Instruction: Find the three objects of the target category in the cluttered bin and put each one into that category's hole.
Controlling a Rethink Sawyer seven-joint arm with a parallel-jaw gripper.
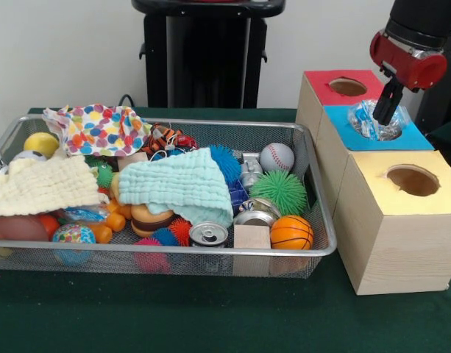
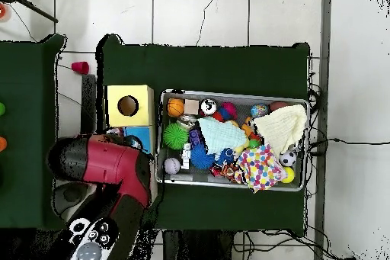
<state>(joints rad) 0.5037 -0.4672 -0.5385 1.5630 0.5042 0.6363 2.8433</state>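
Note:
My gripper (image 1: 385, 116) hangs over the blue-topped box (image 1: 416, 137), with its tips down in a see-through crinkly bag (image 1: 365, 118). It looks shut on the bag, which sits in the mouth of the blue hole (image 1: 391, 134) and stands partly above it. The wire-mesh bin (image 1: 210, 252) lies to the left, full of toys and cloths. Another glinting see-through piece (image 1: 82, 214) shows under the pale yellow cloth (image 1: 41, 186). In the overhead view my arm (image 2: 114, 162) covers the gripper and most of the blue box (image 2: 142, 136), and the bin (image 2: 232, 93) lies to its right.
The red-topped box (image 1: 324, 92) stands behind the blue one, and the yellow-topped box (image 1: 380, 176) in front of it. The bin also holds silver cans (image 1: 208, 234), a mint cloth (image 1: 181, 184), a spotted cloth (image 1: 100, 129), balls and spiky toys.

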